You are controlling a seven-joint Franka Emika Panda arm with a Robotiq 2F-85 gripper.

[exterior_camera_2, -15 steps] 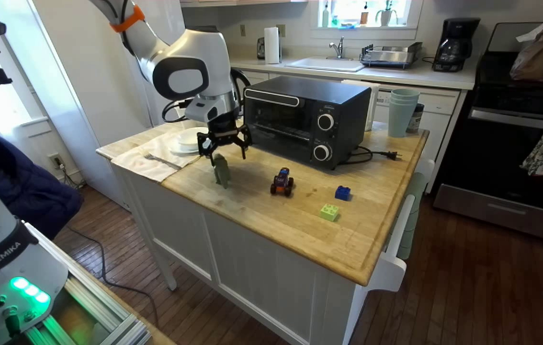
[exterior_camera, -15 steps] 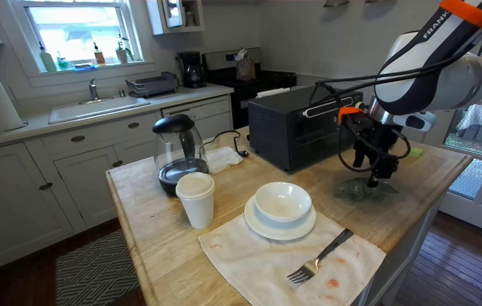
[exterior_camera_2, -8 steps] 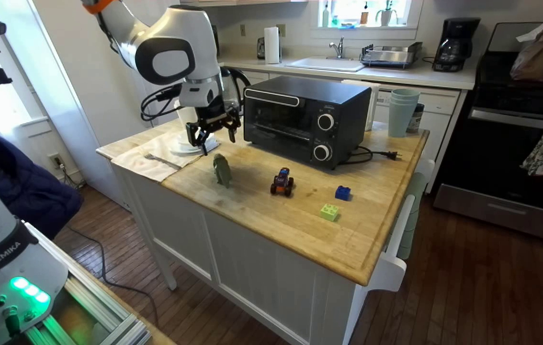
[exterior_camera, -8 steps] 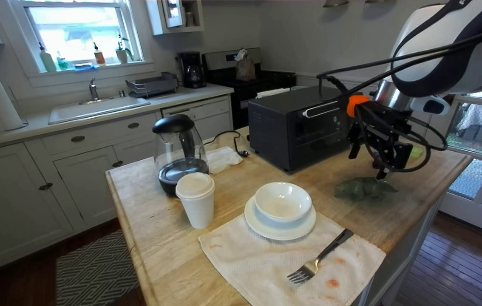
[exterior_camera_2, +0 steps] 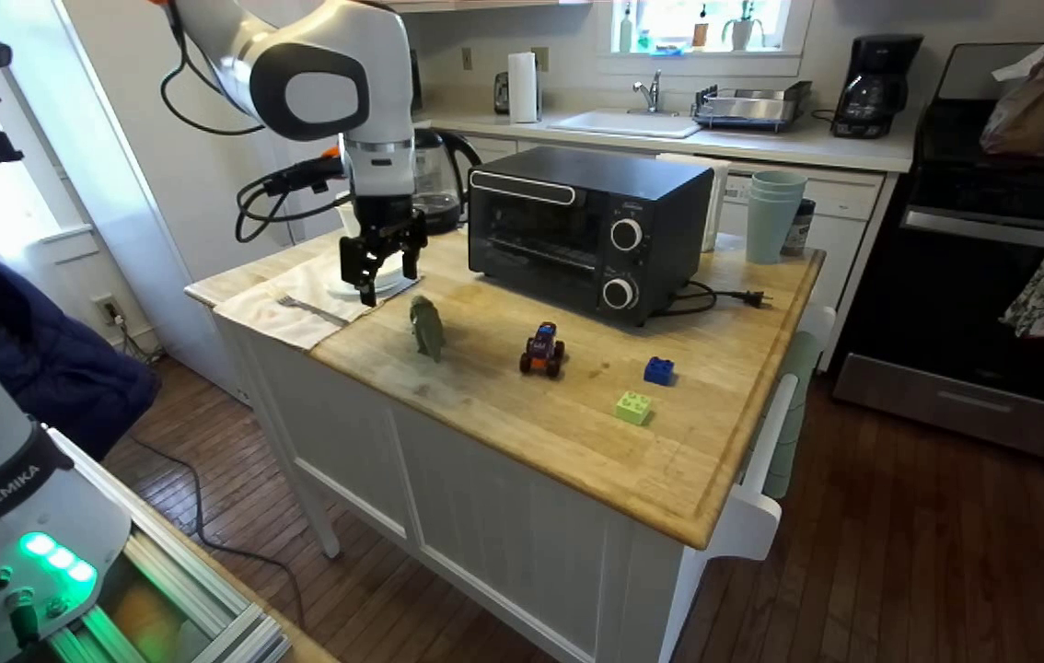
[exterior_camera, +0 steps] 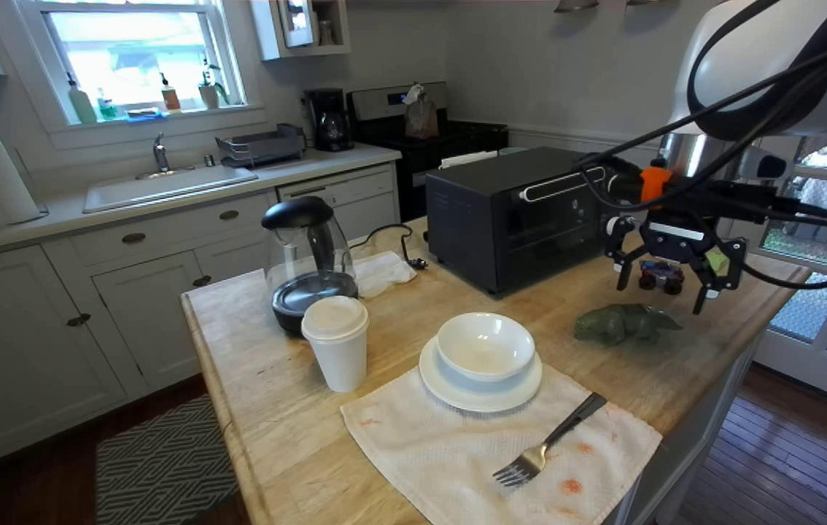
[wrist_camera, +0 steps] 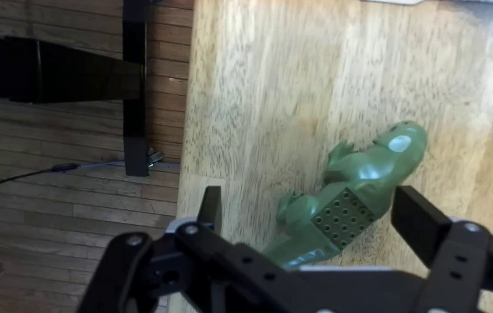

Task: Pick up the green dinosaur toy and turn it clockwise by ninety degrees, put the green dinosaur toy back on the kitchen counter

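Note:
The green dinosaur toy (exterior_camera: pixel 626 324) stands on the light wood kitchen counter (exterior_camera: pixel 402 339). It also shows in an exterior view (exterior_camera_2: pixel 427 329) on the counter (exterior_camera_2: pixel 485 396). In the wrist view the toy (wrist_camera: pixel 368 178) lies diagonally, head at upper right, with a dark studded square on its back. Its tail end is hidden behind the gripper. My gripper (exterior_camera: pixel 661 293) is open and empty, above the toy and apart from it. It shows in an exterior view (exterior_camera_2: pixel 388 284) too. In the wrist view the fingers (wrist_camera: pixel 311 211) are wide apart, with the toy's body between them below.
A black toaster oven (exterior_camera_2: pixel 586 235) stands behind the toy. A toy truck (exterior_camera_2: pixel 542 350), a blue brick (exterior_camera_2: pixel 658 371) and a lime brick (exterior_camera_2: pixel 633 407) lie to one side. A white bowl (exterior_camera: pixel 486 346), fork (exterior_camera: pixel 548 441), cup (exterior_camera: pixel 337 346) and kettle (exterior_camera: pixel 315 270) stand on the other side.
The open gripper has risen away from the toy and its wrist has turned, so both fingers now show spread in an exterior view. The toy looks unmoved on the counter.

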